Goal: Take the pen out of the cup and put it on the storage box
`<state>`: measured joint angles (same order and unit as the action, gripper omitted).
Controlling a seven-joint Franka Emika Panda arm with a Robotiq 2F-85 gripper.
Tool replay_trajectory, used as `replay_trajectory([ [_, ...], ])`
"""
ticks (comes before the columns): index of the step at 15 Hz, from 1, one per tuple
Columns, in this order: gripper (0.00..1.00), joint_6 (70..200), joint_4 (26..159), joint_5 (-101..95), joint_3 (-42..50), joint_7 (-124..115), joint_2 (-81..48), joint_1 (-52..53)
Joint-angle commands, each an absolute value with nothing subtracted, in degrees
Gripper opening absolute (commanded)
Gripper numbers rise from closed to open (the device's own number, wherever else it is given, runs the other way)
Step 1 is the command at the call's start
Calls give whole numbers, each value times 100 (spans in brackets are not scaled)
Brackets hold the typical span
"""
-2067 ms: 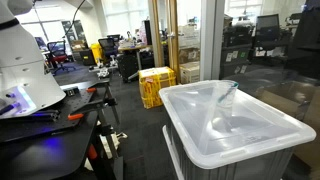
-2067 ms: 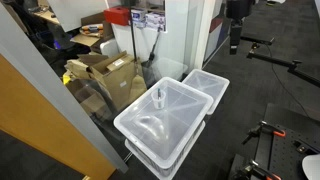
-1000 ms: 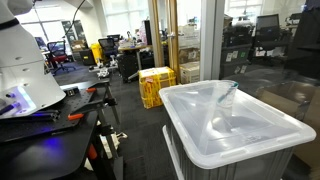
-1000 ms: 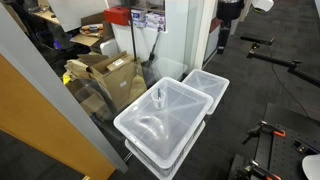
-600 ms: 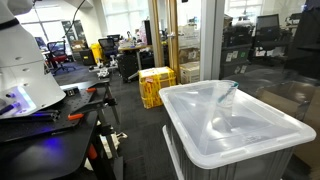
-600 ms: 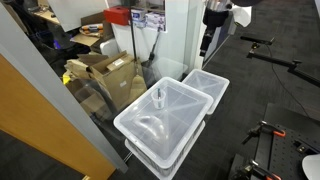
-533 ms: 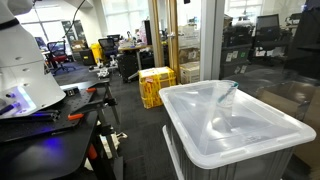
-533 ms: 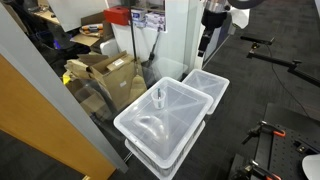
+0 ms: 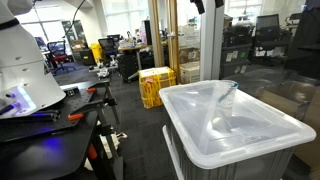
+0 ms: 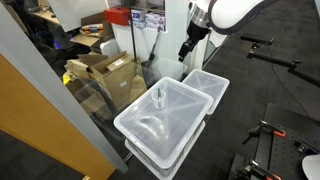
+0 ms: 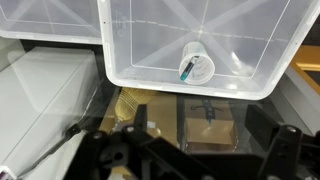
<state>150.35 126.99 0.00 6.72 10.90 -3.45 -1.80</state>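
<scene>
The clear cup (image 11: 195,65) stands upright on the recessed lid of the whitish storage box (image 11: 140,45). The dark teal pen (image 11: 187,68) leans inside it. The cup shows in both exterior views (image 9: 227,100) (image 10: 158,97) on the box lid (image 9: 235,135) (image 10: 150,125); the pen is visible there too. My gripper (image 10: 186,50) hangs high in the air beyond the box's far side, well apart from the cup. In the wrist view its dark fingers (image 11: 108,150) stand wide apart at the bottom edge, open and empty. In an exterior view only its tip (image 9: 198,5) shows at the top edge.
A second translucent bin (image 10: 207,84) adjoins the storage box. Cardboard boxes (image 10: 108,75) and a glass partition (image 10: 60,110) stand beside it. A yellow crate (image 9: 156,86) sits on the floor. A dark workbench (image 9: 45,120) holds tools. A cardboard box (image 11: 208,118) lies below the gripper.
The arm has swung in from the far upper corner toward the storage box and lowered somewhat. Its tip has come into the top of the exterior view that lacked it. Cup, pen and box have not moved.
</scene>
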Motion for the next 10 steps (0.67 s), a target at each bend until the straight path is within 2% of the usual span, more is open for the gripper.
replay_trajectory([
  [1, 100, 15807, 12516, 163, 511, 521, -826, -239],
  [10, 100, 17132, 11788, 29, 586, -703, -2190, 5],
])
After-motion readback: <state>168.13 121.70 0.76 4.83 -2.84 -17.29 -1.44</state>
